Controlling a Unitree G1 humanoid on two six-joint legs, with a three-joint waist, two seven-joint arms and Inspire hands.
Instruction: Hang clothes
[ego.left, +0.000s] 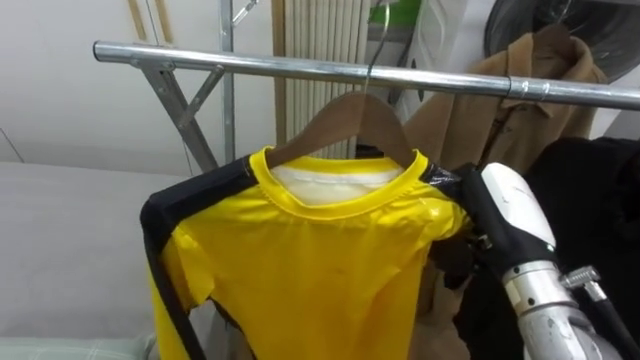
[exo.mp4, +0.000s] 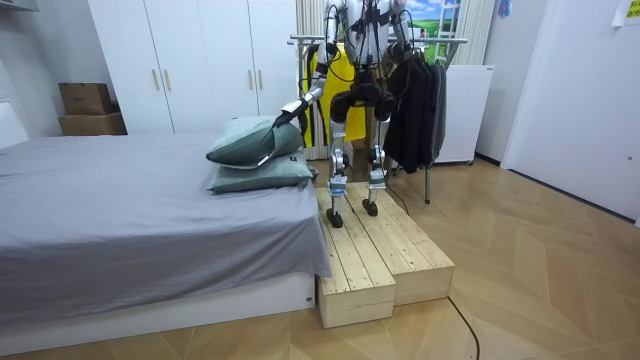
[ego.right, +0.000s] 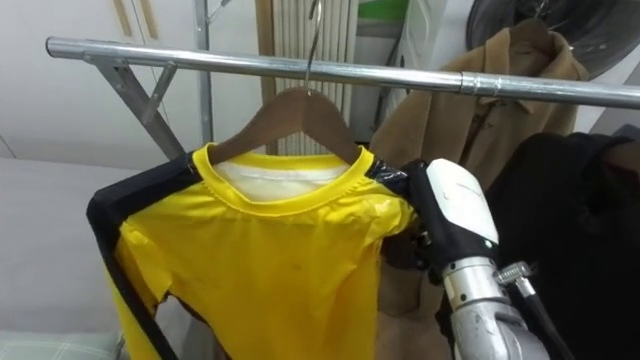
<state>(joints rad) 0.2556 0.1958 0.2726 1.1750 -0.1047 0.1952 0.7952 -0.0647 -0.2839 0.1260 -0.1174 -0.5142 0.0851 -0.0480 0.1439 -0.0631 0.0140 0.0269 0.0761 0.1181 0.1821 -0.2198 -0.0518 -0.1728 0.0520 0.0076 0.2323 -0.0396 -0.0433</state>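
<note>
- Shirt (ego.left: 310, 260): yellow w/ black sleeves, sits on a wooden hanger (ego.left: 350, 115) just below the metal rail (ego.left: 350, 72) of the clothes rack.
- Hanger hook: wire crosses in front of the rail and runs up past it. Can't tell whether it bears on the rail.
- Right hand (ego.left: 500, 205): against the shirt's shoulder at the hanger's right end, white back facing the camera. Fingers reach in behind the cloth, closed, pinching it.
- Left hand (exo.mp4: 283, 117): out to the room view's left, near the pillows (exo.mp4: 255, 140) on the bed (exo.mp4: 120, 220). Finger state can't be told.
- Rail, right of the shirt: tan coat (ego.left: 500, 110), then dark clothes (ego.left: 590, 200).
- Robot pos.: upright on a wooden platform (exo.mp4: 385, 260) beside the bed, facing the rack.
</note>
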